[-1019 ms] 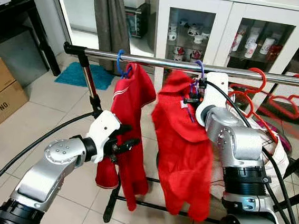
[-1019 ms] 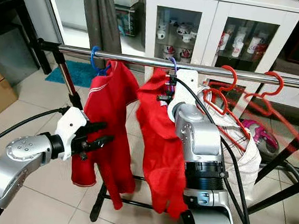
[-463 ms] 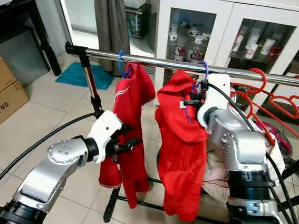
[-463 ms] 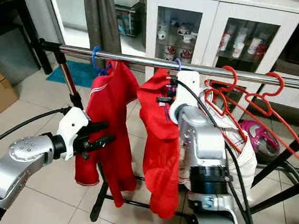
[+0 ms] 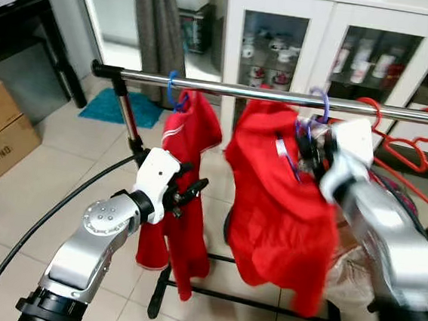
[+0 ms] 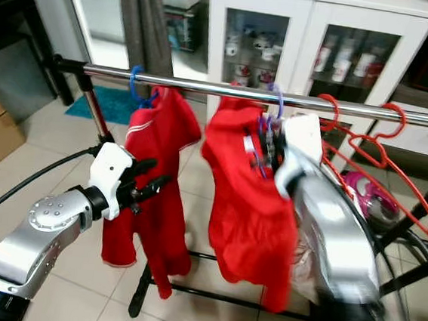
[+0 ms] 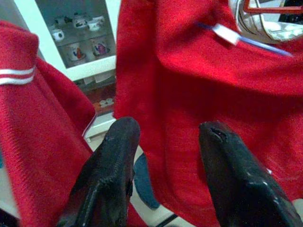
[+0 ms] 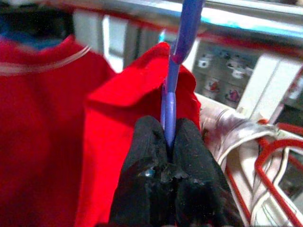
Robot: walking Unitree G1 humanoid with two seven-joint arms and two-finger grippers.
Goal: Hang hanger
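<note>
A purple hanger [image 8: 169, 101] is clamped between the closed fingers of the right pincer [image 8: 166, 142], its neck being gripped just below the hook; the hook [image 5: 320, 101] is seen looped over the chrome rail [image 5: 228, 90]; a red garment [image 5: 281, 212] is carried on this hanger and is draped down in front of the right arm, which is blurred. A second red garment [image 5: 188, 150] with white trim is hung from a blue hanger [image 5: 173, 88] further to the left on the same rail; bare red hangers [image 5: 399, 133] are hung to the right of the purple one. The left pincer [image 5: 186, 196] is held beside the lower part of the white-trimmed garment, its fingers [image 7: 109, 175] spread apart with nothing between them; both red garments are seen beyond them. A white glass-fronted cabinet [image 5: 317, 34] with cups inside is stood behind the rail; a cardboard box [image 5: 1, 129] is set on the tiled floor at the left.
</note>
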